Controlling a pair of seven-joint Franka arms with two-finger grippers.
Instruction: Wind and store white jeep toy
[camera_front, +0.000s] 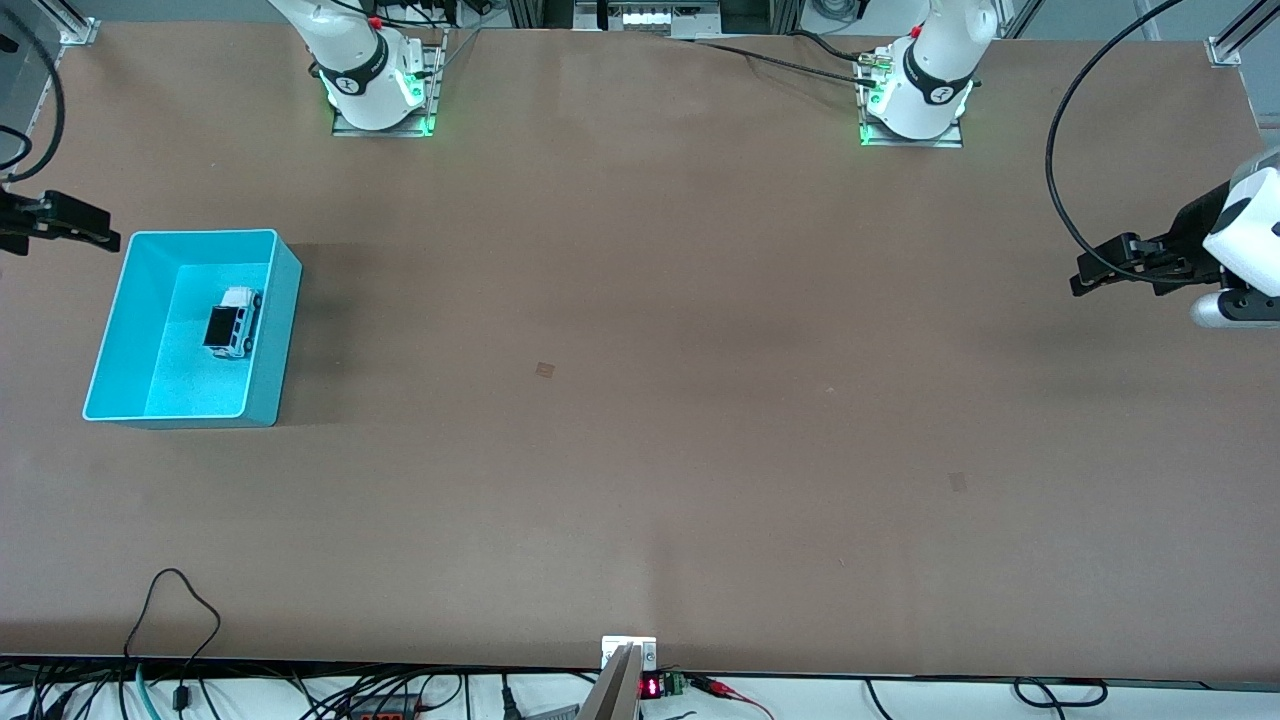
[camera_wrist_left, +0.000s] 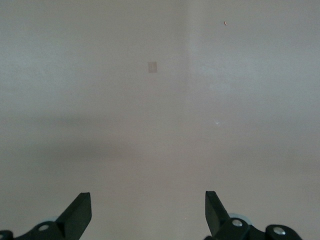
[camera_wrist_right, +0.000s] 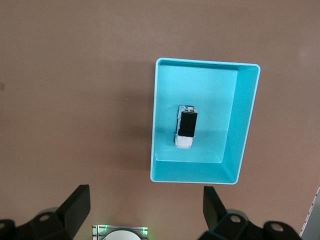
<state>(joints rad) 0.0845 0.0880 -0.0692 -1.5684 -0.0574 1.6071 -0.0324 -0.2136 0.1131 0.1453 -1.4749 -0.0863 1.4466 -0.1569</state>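
Already the white jeep toy (camera_front: 234, 322) sits on its wheels inside the teal bin (camera_front: 268, 380), so I judge storing done. My right gripper (camera_front: 85, 228) hangs spread beside the bin, and my left gripper (camera_front: 1095, 272) waits spread over bare bench (camera_front: 700, 400).

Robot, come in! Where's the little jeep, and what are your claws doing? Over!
Left end effector and right end effector open, empty. White jeep toy inside teal bin. Nothing blocking.

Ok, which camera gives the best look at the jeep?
The right wrist view: it looks straight down on the jeep in the bin. The front view shows the jeep smaller and at an angle. The left wrist view shows only bare table.
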